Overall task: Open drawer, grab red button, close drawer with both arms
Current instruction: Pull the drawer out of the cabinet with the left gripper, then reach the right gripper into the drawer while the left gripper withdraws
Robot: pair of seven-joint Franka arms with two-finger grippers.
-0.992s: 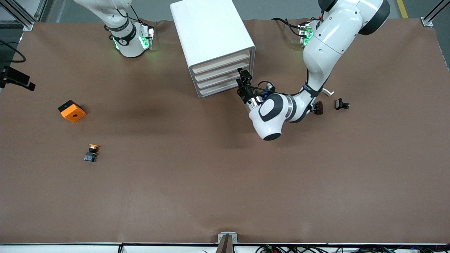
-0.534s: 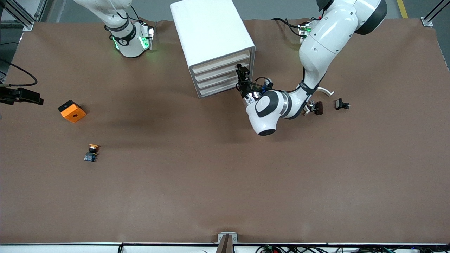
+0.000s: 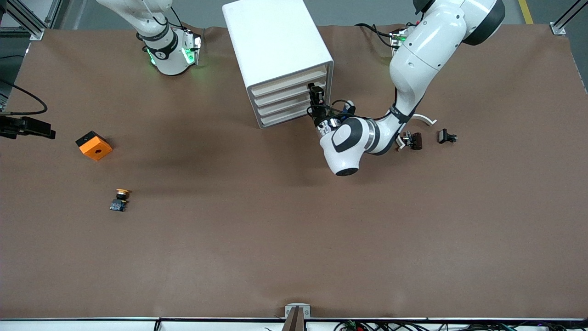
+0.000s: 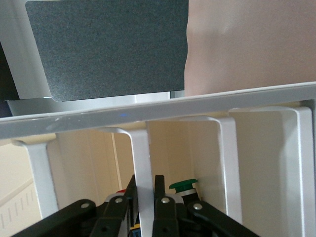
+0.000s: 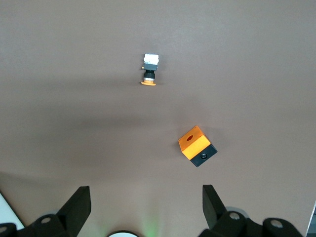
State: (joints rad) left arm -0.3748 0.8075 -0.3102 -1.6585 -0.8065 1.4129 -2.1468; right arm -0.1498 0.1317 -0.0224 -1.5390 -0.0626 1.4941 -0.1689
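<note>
Starting at the right arm's end of the table, my right gripper (image 5: 145,197) is hanging in the air with its fingers spread wide and nothing between them; this arm is waiting. Below it, the orange cube (image 3: 93,145) is lying on the brown table (image 3: 294,239). The yellow-capped button (image 3: 120,199) is lying on its side nearer the front camera, well apart from the cube.

In the middle, the white cabinet (image 3: 275,41) is standing with all four cream fronts looking flush.

My left gripper (image 3: 317,97) is pressing up against the cabinet front at one of the middle drawers; I cannot tell which. My left wrist view is showing my fingers (image 4: 159,197) pinched narrow on a white loop, the drawer handle (image 4: 140,163), one in a row of handles alike. A green cap (image 4: 183,185) and a red sliver (image 4: 121,191) are peeking out just beside my fingers. I cannot tell whether the sliver is the button or whether either is sitting in the drawer.

Toward the left arm's end, two small dark parts (image 3: 415,140) (image 3: 446,136) are lying near each other.
</note>
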